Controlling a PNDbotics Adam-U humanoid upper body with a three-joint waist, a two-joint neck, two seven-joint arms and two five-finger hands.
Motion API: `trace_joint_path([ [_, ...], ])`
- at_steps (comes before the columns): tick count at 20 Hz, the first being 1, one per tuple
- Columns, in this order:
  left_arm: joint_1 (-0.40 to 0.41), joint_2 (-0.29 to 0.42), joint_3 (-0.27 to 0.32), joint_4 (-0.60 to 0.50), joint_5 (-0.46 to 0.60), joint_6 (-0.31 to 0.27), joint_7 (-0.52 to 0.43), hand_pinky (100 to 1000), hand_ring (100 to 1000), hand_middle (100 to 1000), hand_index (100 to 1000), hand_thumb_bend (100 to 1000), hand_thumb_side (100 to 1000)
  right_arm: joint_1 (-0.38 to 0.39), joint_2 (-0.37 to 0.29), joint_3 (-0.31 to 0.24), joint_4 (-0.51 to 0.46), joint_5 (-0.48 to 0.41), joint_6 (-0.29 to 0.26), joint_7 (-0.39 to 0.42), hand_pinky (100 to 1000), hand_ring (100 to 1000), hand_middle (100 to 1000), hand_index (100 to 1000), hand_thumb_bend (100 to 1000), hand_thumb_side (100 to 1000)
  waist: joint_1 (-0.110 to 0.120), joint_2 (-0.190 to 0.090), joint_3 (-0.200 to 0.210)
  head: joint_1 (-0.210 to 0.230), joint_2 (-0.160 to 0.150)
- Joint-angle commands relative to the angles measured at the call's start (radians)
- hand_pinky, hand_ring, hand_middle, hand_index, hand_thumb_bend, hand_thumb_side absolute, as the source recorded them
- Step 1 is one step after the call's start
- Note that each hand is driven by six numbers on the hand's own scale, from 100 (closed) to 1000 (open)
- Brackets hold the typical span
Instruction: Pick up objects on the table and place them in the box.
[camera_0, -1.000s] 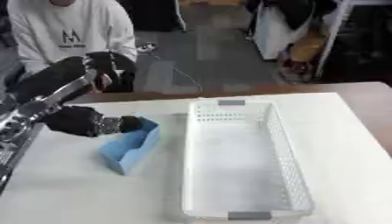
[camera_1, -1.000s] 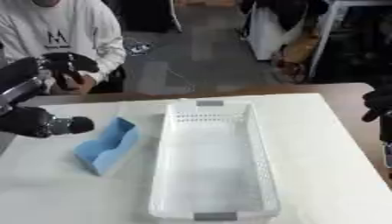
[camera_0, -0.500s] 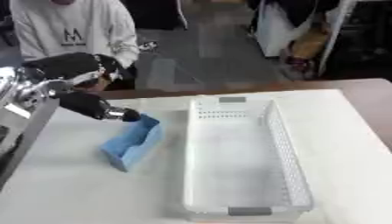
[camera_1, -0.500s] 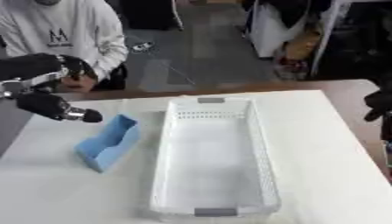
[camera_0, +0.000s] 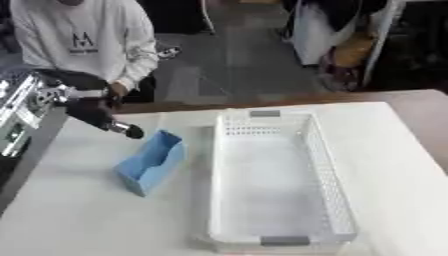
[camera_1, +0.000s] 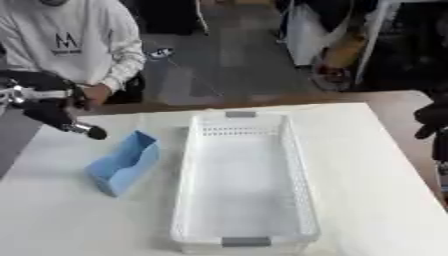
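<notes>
Seen from the left eye view, a white desk (camera_0: 79, 220) carries a long white mesh-walled box (camera_0: 271, 180) lying lengthwise, with nothing inside it. Just to its left, near but apart from it, sits a small blue open-topped object (camera_0: 150, 161), the only thing on the desk to pick up. The left robot hand (camera_0: 96, 114) hangs above and to the far left of the blue object, one dark fingertip pointing down toward its far end without touching it. Whether its fingers are spread or curled cannot be told; it holds nothing.

From the right eye view, the same blue object lies to the left of the box, and the left robot hand hovers up and left of it, again clear of it. The right robot hand (camera_1: 432, 120) shows at the right edge as a dark shape beyond the desk's far right corner, well apart from everything; its fingers cannot be made out.

Judging the risks: the blue object looks light and thin-walled, so a fingertip landing on its rim could tip it over or push it along the desk instead of catching it. Nudged rightward, it could jam against the box wall. Lifted by one thin wall, it may swing or slip before clearing the rim.
</notes>
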Motion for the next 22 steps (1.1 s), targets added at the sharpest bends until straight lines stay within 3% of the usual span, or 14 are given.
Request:
trace_joint_path([
  [1, -0.046, -0.002, 0.003, 0.084, -0.063, -0.017, -0.024, 291, 580, 698, 797, 890, 1000, -0.003, -0.029, -0.004, -0.015, 0.001, -0.001, 0.005, 140, 433, 583, 667, 100, 737, 0.0, -0.016, -0.002, 0.007, 0.002],
  [4, -0.083, -0.033, 0.005, 0.213, -0.122, -0.045, -0.027, 249, 545, 652, 771, 974, 1000, -0.003, -0.029, -0.002, -0.015, -0.003, 0.0, 0.009, 140, 433, 582, 666, 100, 737, 0.0, -0.02, -0.003, 0.01, 0.004],
  [9, -0.132, -0.069, 0.034, 0.358, -0.2, -0.079, -0.027, 243, 534, 635, 769, 1000, 1000, -0.004, -0.03, 0.001, -0.015, -0.01, -0.001, 0.017, 139, 433, 580, 665, 100, 738, 0.0, -0.023, -0.004, 0.011, 0.007],
  [22, -0.172, -0.117, 0.044, 0.461, -0.277, -0.125, -0.027, 257, 535, 634, 763, 1000, 1000, -0.004, -0.03, 0.01, -0.015, -0.008, -0.004, 0.061, 134, 433, 579, 663, 100, 748, -0.003, -0.023, -0.006, -0.001, -0.02],
])
